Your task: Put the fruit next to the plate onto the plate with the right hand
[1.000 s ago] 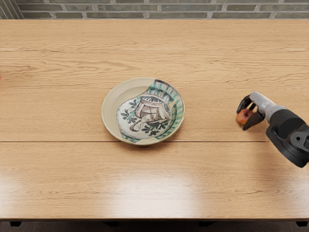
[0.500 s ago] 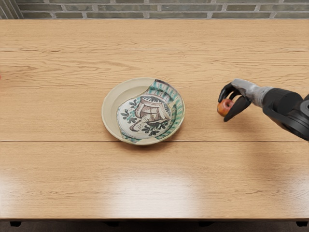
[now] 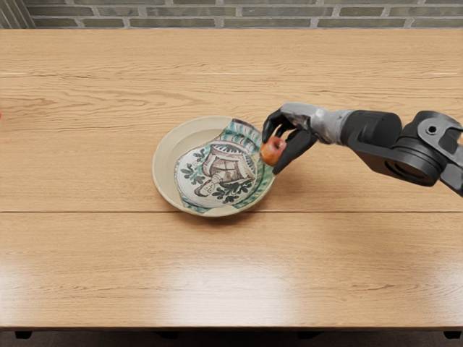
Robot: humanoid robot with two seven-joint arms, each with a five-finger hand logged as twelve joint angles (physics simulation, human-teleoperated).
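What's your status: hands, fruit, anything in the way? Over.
Right hand shut on fruit. Fruit at plate's right rim, not yet set down. Left hand out of view. Nothing blocking.

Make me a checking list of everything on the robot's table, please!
Surface: wooden table, with one seam running across it.
Job's things: painted plate in the middle; small red-orange fruit held at the plate's right rim, not yet released.
Clutter: tiny red speck at the picture's left edge, too small to tell.
Hands: right hand closed around the fruit, its arm coming in from the right; left hand not in view.
Cables: nothing seen.
Surroundings: brick wall behind the table; dark floor below the front edge.
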